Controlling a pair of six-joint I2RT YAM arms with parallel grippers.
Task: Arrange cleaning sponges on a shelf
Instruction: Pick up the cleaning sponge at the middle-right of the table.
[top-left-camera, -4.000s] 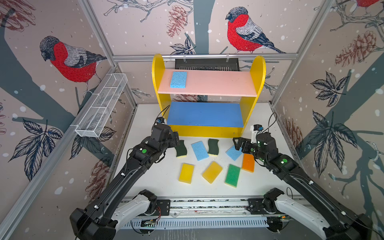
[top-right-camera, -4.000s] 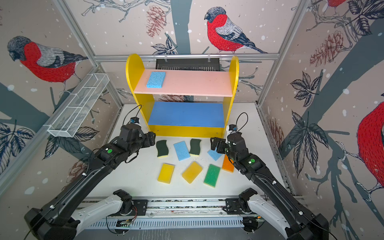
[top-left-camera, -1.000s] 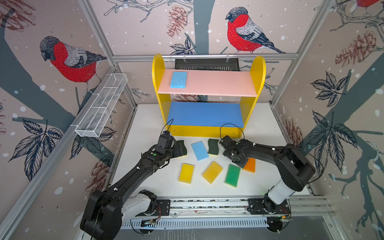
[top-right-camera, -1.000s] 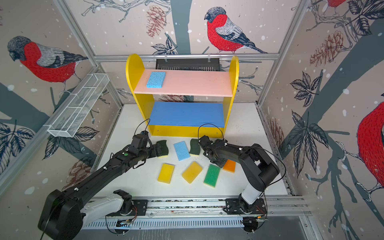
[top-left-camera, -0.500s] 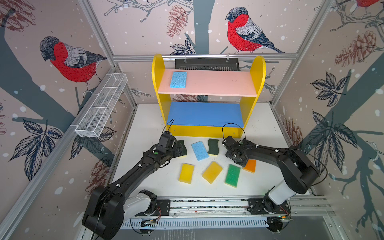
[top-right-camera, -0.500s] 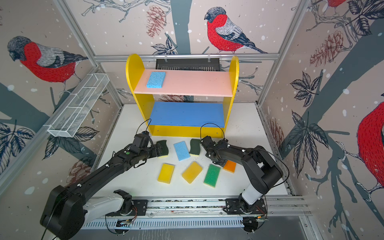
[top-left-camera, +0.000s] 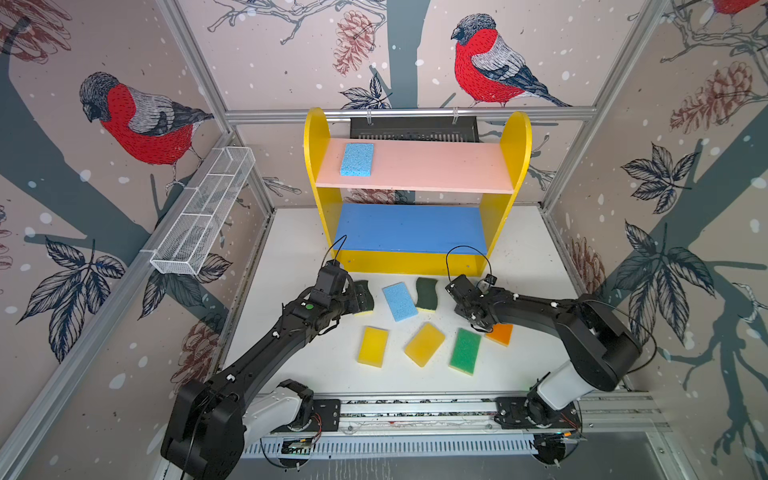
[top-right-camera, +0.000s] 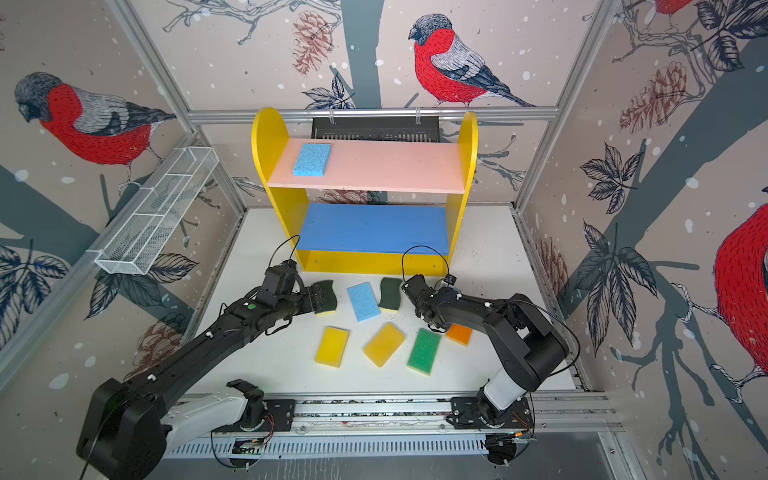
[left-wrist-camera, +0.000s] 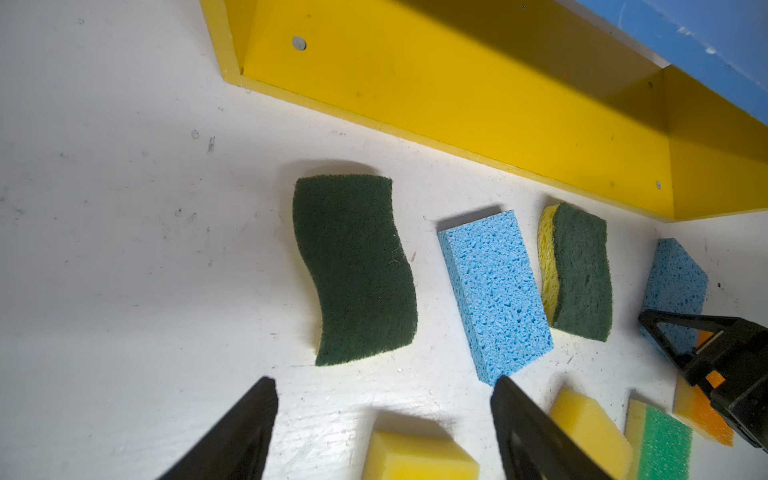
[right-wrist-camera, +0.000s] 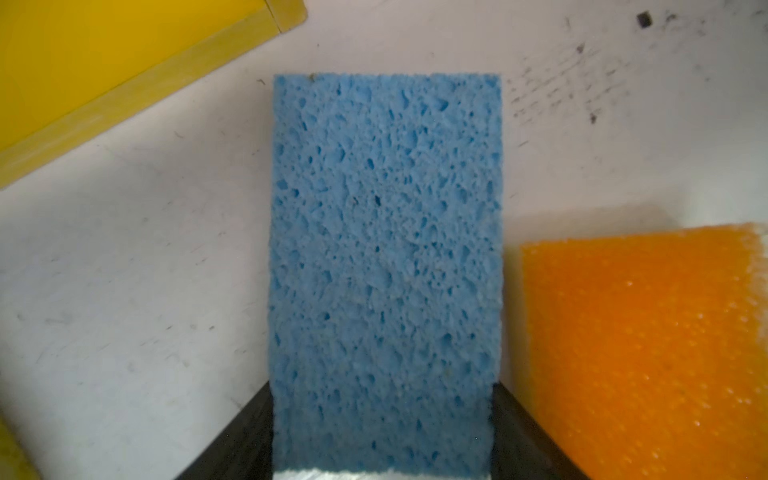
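Left gripper (left-wrist-camera: 382, 382) stands open and empty, with the dark-green sponge (left-wrist-camera: 353, 266) just beyond its jaws. Right gripper (right-wrist-camera: 382, 395) straddles the blue sponge (right-wrist-camera: 384, 228); I cannot tell whether it grips.

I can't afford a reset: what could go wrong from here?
1. The right claw straddles the blue sponge with the orange sponge close beside; it could get nudged or pinched.
2. The left claw is open short of the wavy sponge, with the middle blue sponge near; advancing may shove either.
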